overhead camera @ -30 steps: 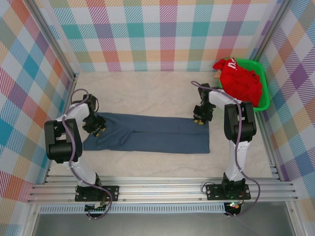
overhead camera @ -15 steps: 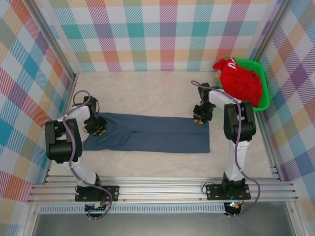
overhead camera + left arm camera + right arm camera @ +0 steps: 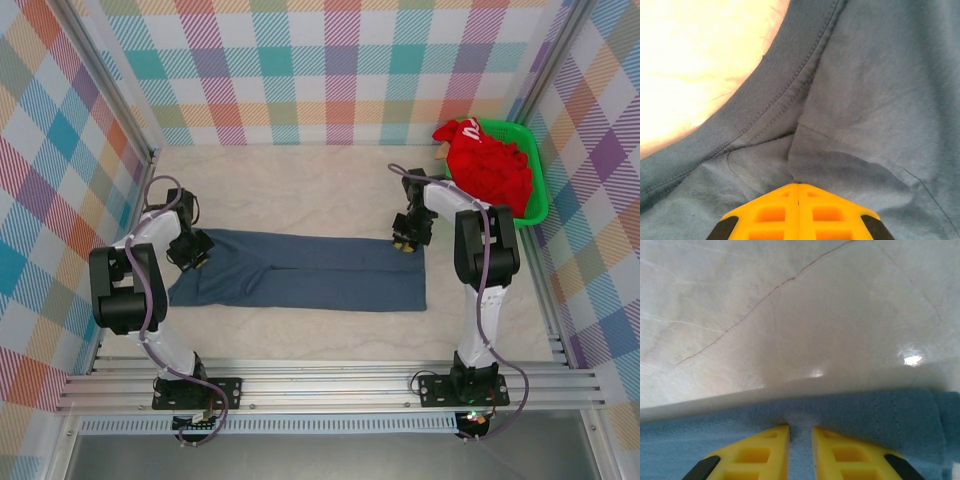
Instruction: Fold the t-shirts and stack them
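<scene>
the blue t-shirt (image 3: pixel 310 275) lies across the middle of the table (image 3: pixel 300 185). our left gripper (image 3: pixel 192 252) is shut over it, short of the collar (image 3: pixel 775 95), the right gripper (image 3: pixel 404 243) part open at its far right corner; we should lift both evenly once they grip it. the red t-shirt (image 3: pixel 490 165) fills the basket (image 3: pixel 537 208), far right corner.

readable text: nothing is reading clearly in any view.
red t-shirt (image 3: pixel 495 170): a small white mark is showing near its far edge, well apart from the right gripper (image 3: pixel 404 243), beyond its fingers and off to their right; it is coming out too small to tell as letters or a logo.
blue t-shirt (image 3: pixel 875 90): plain cloth and a stitched seam are showing just ahead of the left gripper (image 3: pixel 798 186) fingertips, carrying no lettering.
</scene>
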